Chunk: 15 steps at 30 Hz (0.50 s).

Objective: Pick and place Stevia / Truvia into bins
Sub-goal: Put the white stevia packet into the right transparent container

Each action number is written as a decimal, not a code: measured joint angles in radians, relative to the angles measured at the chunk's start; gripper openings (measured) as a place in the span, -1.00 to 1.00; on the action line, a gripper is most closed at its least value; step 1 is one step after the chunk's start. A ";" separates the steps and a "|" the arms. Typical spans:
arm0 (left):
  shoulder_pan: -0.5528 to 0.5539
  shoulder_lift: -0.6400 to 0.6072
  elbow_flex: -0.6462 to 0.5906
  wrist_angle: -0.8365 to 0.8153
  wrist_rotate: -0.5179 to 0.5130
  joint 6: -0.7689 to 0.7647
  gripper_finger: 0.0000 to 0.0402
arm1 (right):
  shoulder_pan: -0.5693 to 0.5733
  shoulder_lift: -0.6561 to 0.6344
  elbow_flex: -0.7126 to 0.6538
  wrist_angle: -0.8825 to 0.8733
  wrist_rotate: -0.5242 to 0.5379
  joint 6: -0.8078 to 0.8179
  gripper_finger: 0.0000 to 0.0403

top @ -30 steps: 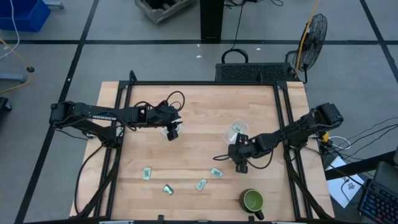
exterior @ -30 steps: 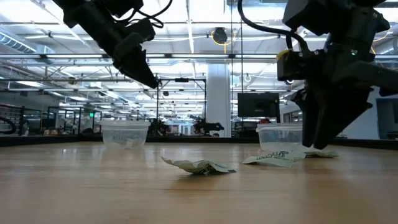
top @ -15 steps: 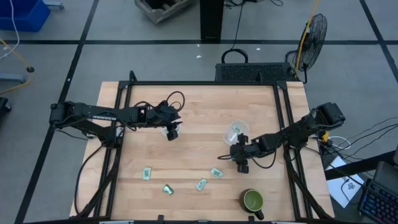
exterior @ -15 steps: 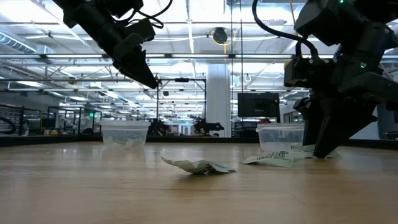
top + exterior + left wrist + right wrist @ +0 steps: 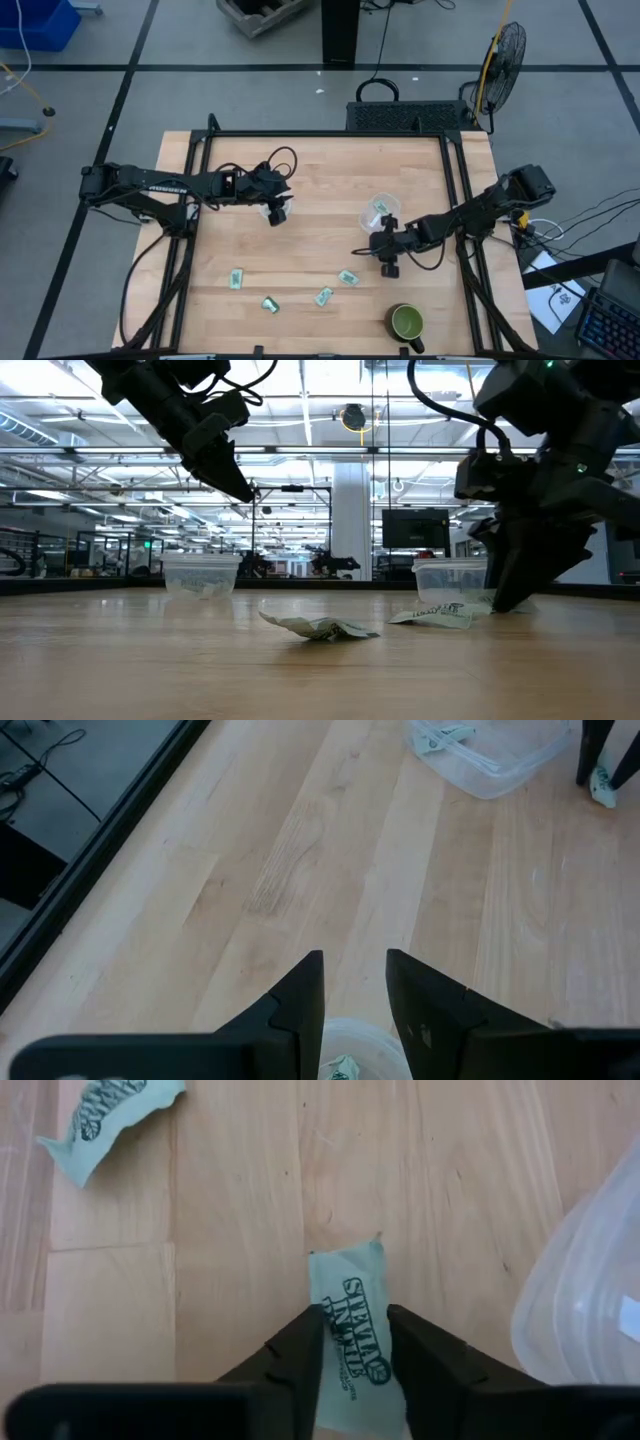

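Between the fingers of the right gripper (image 5: 353, 1345) lies a green Stevia In The Raw packet (image 5: 352, 1342), flat on the wooden table (image 5: 320, 180); the fingers stand narrowly parted on either side of it, tips down at the wood, and whether they already pinch the paper cannot be told. In the high view this gripper (image 5: 388, 268) sits low over the table just on the near side of the right-hand clear cup (image 5: 379, 212), which shows a packet inside. In the right wrist view, beyond the fingertips and off to one side, a second pale green packet (image 5: 108, 1120) lies on the wood, apart from the one at the fingers, and the curved clear wall of the cup (image 5: 585, 1315) rises close by on the other side. Three more packets (image 5: 235, 279) (image 5: 270, 304) (image 5: 324, 296) lie scattered toward the near edge, and another (image 5: 348, 278) rests just beside the right gripper. The green mug (image 5: 407, 322) stands near the front edge, past that gripper. The left gripper (image 5: 277, 212) hangs over the other clear cup (image 5: 358, 1050), its fingers slightly apart and holding nothing; in its wrist view a crumpled packet (image 5: 341, 1069) sits in the cup directly under the fingertips.
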 joint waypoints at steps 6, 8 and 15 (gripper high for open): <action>0.000 0.000 0.000 0.000 0.000 0.000 -0.41 | 0.000 -0.001 -0.002 0.070 -0.002 -0.001 -0.81; 0.000 0.000 0.000 0.000 0.000 0.000 -0.41 | 0.000 0.001 -0.002 0.107 -0.007 -0.012 -0.90; 0.000 0.000 0.000 0.000 0.000 0.000 -0.41 | -0.001 -0.011 -0.002 0.211 0.109 -0.079 -0.95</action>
